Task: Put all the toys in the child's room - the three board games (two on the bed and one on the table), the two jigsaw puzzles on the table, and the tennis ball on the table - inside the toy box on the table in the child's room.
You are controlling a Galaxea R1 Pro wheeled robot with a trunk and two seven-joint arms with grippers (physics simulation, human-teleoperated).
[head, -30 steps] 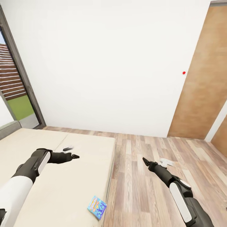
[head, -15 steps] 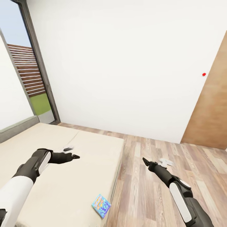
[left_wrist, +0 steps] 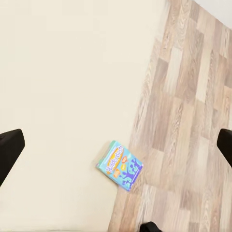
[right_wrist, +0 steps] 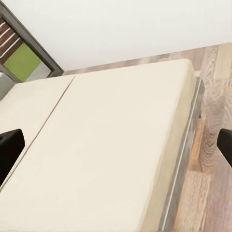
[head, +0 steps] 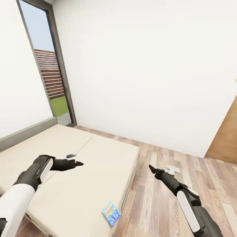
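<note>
Blue board game (head: 111, 213) lies flat at the near corner edge of the beige bed (head: 82, 171), while the left end effector (head: 75, 159) above the mattress and the right end effector (head: 161, 169) above the plank floor (head: 158, 204) both hang spread and empty.

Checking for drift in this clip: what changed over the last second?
Only the camera turned left: window and bed slid right in the head view, door nearly out. The blue board game lies on the bed's edge as before. Left gripper and right gripper keep their pose, jaws open, empty.
</note>
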